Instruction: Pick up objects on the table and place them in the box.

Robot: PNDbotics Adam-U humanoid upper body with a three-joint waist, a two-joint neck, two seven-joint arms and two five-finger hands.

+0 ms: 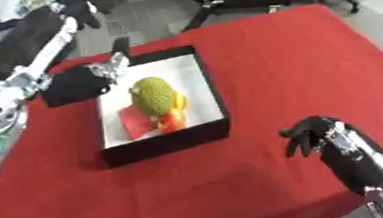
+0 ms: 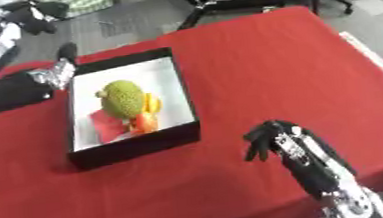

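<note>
Black white-lined box (image 1: 213, 96) at table centre: bumpy green fruit (image 1: 152, 94), orange pieces (image 1: 174, 113), red item (image 1: 136, 122) inside. Right hand (image 1: 307, 132), five o'clock, fingers curled, empty. Left hand (image 1: 83, 81), ten o'clock, grip unclear.

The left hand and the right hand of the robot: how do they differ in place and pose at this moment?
The left hand is at the far left corner of the box, higher than its rim, while the right hand hangs over bare red cloth, apart from the box. The left hand's fingers cannot be made out; the right hand's fingers curl downward and hold nothing. Both are mostly black with silver parts.
</note>
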